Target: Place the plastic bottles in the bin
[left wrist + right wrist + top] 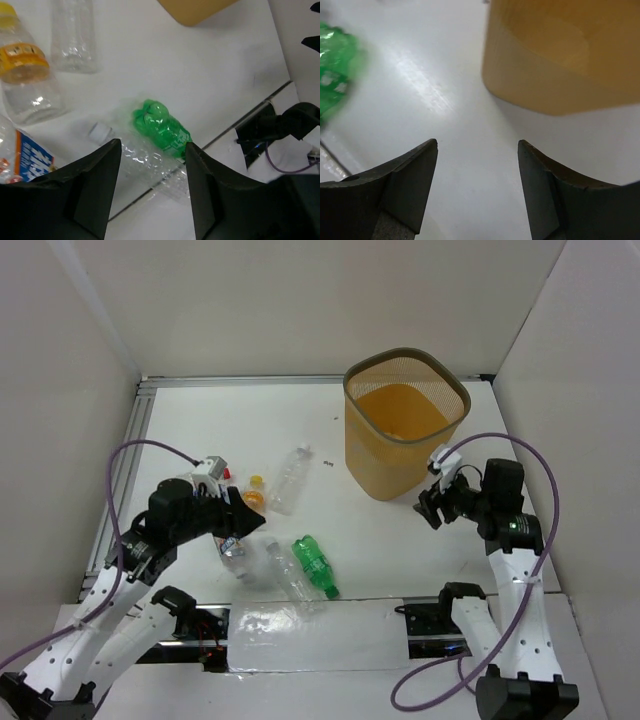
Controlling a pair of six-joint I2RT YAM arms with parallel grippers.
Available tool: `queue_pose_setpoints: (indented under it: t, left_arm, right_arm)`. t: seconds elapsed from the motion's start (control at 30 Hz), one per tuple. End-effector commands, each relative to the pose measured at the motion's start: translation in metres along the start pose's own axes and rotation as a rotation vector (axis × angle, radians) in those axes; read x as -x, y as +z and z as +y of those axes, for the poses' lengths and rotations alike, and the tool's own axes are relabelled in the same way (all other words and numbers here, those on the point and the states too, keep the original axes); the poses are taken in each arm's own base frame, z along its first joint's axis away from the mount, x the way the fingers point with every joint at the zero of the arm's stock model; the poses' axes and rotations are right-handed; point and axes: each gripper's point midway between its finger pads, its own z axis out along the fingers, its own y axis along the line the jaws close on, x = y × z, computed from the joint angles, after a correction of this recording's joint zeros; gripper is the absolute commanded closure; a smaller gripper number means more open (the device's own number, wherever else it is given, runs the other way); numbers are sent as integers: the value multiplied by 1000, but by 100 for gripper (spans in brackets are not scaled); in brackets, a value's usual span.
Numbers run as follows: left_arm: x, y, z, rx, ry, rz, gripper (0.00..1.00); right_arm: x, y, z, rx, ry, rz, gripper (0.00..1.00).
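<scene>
**Bin.** The tall orange-yellow mesh wastebasket point(382, 466) with a dark rounded-square rim stands upright at the far right of the white table point(220, 420). No bottle is visible inside it.

**Bottles.** All five lie on the table left of the bin, none touching it:
- The clear unlabelled plastic bottle point(290, 480) lies farthest back.
- The small orange-capped bottle with an orange label point(255, 495) is just beside it.
- The clear bottle with a blue and white label point(232, 545) lies partly under the left arm.
- The crumpled green plastic bottle point(315, 563) lies near the front edge.
- The crushed clear bottle with a white cap point(285, 576) rests against the green one.

**Left gripper** point(152, 145). Fingers spread, nothing between them. It is above the green and crushed clear bottles (both appear in the gap in the wrist view).

**Right gripper** point(477, 142). Fingers spread and empty. It is over bare table just beside the base of the bin.
</scene>
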Motion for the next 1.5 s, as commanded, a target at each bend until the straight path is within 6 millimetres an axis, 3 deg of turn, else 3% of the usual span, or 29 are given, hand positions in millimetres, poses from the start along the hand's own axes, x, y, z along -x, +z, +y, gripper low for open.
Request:
queue_pose_setpoints:
  t: [0.0,0.07,0.2,0.43,0.57,0.6,0.67,0.7,0.73,0.77,0.8,0.9,0.93,1.0,1.03,1.1,1.27,1.37,1.4,1.47]
  left_arm:
    - [-24,3,-6,-5,-58,82,33]
    - [-38,4,-1,19,-77,133,28]
    - [-61,7,7,64,-130,190,18]
    - [-71,12,16,148,-196,221,16]
    - [-77,17,18,170,-183,248,16]
    - [-75,18,18,185,-186,242,16]
    - [-81,20,15,189,-174,260,16]
    - [-81,20,15,202,-177,251,15]
    - [-87,21,12,199,-167,273,15]
    - [-91,23,11,210,-164,283,15]
    - [-91,24,11,230,-175,266,15]
    - [-102,28,2,250,-166,265,13]
    - [-111,27,-5,241,-141,287,12]
    - [-120,29,-8,262,-130,287,12]
    - [-124,30,-15,263,-130,267,11]
    - [-132,31,-15,286,-126,261,11]
    - [-135,32,-16,315,-170,186,10]
    - [-140,31,-11,305,-180,174,10]
    - [-137,31,-11,302,-183,162,10]
    - [-138,30,-11,295,-187,157,10]
  right_arm:
    - [14,-5,47,220,-143,-78,28]
    - [6,1,63,287,-194,-63,26]
    - [-4,7,72,343,-299,-52,20]
    - [-37,28,71,429,-481,16,17]
    - [-54,44,87,476,-609,56,16]
    - [-65,48,102,515,-644,92,16]
    - [-61,58,113,502,-697,74,15]
    - [-60,60,136,550,-711,65,15]
    - [-65,66,138,523,-727,109,15]
    - [-59,75,145,502,-738,95,15]
    - [-60,76,167,534,-730,105,13]
    - [-42,90,173,508,-650,92,13]
    - [-21,92,173,494,-614,72,13]
    - [-15,104,177,490,-525,131,13]
    - [9,106,184,491,-447,109,13]
    - [8,118,189,498,-355,192,13]
    - [55,130,215,528,-173,154,13]
    - [67,134,224,560,-102,169,13]
    - [56,137,229,578,-80,215,13]
    - [55,139,238,611,-28,241,12]
